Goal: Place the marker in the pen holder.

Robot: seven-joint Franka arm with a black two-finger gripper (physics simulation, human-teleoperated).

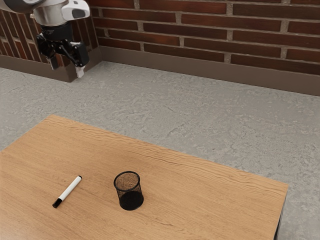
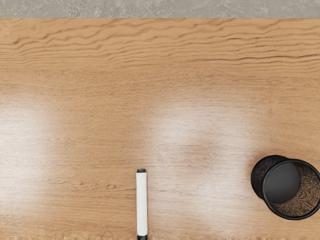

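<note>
"High at the exterior view's upper left, what do you have?"

"My end effector (image 1: 67, 67), hanging in the air on the pale arm (image 1: 52, 14), pointed down. I've got it released, its two fingers standing well apart and nothing between them."

"And under it?"

"The bench (image 1: 200, 187), pale wood with wavy grain, a good way lower down. My wrist view looks down on it and catches a strip of the floor past its edge."

"Where's the marker?"

"Lying flat on the bench, outside the holder. The marker (image 1: 68, 190) has a white barrel and black ends, the longer black one pointing away from the wall. It lies slantwise in the exterior view."

"How does the pen holder sit?"

"Upright. The pen holder (image 1: 120, 194) is round black mesh with its mouth facing up, on the marker's right as the exterior view has it. They're near each other, with bare wood between, not touching."

"Anything farther out?"

"Grey mottled floor (image 1: 200, 117) past the bench, then a brown baseboard (image 1: 200, 68) running along the foot of a dark red brick wall (image 1: 205, 32). That's the far side of the room from my camera."
</note>
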